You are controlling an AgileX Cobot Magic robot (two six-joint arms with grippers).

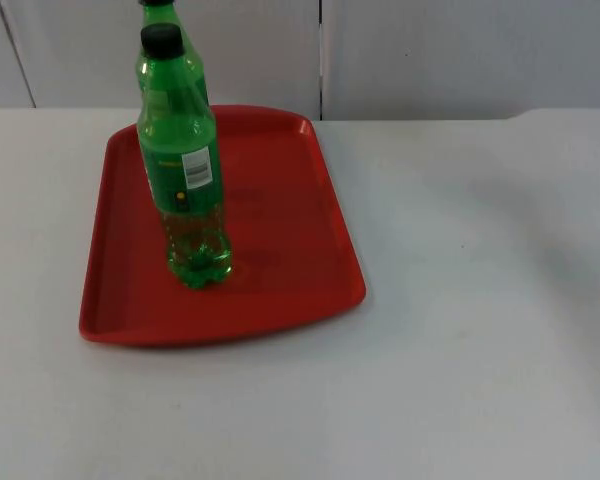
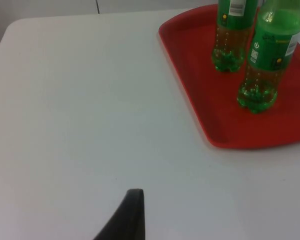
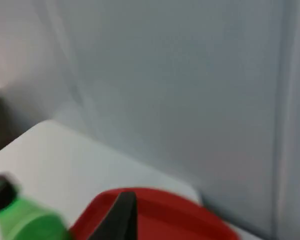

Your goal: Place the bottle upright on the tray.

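Note:
A red tray (image 1: 280,200) lies on the left half of the white table. Two green bottles with black caps stand upright on it. One bottle (image 1: 183,180) is near the tray's middle left, and the other bottle (image 1: 168,45) is close behind it. The left wrist view has both bottles (image 2: 267,55) (image 2: 232,35) standing side by side on the tray (image 2: 200,90). My left gripper (image 2: 132,215) hangs over bare table, well apart from the tray. My right gripper (image 3: 117,220) is raised and faces the grey wall, with the tray (image 3: 160,210) and a blurred bottle top (image 3: 15,215) below it.
White table top (image 1: 480,300) stretches to the right of and in front of the tray. The grey partition wall (image 1: 430,50) closes off the back, just behind the tray's far rim.

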